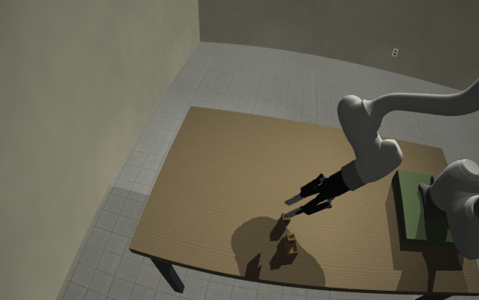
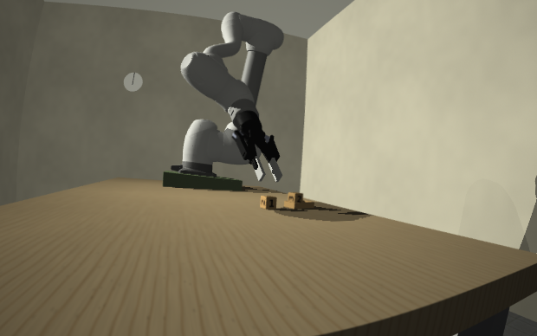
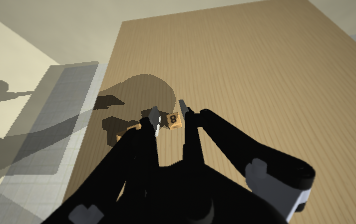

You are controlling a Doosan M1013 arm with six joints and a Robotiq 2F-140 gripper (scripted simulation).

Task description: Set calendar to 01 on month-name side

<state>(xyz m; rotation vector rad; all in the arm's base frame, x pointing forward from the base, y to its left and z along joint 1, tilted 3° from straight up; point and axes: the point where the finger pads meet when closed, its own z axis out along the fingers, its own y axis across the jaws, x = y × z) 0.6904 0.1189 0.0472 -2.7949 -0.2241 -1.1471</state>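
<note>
The loose cube (image 1: 286,219) (image 2: 268,203) (image 3: 174,120) rests on the bench (image 1: 232,162) (image 2: 173,260) (image 3: 250,60), an 8 on top and a 1 on one side. Near it, the second cube (image 1: 290,236) (image 2: 295,197) (image 3: 133,127) sits at one end of the tray (image 1: 295,249) (image 2: 308,204) (image 3: 120,137), a 5 facing up. The pincer (image 1: 287,209) (image 2: 268,179) (image 3: 169,109) hangs tilted above the loose cube, partly open, with nothing in its grasp.
</note>
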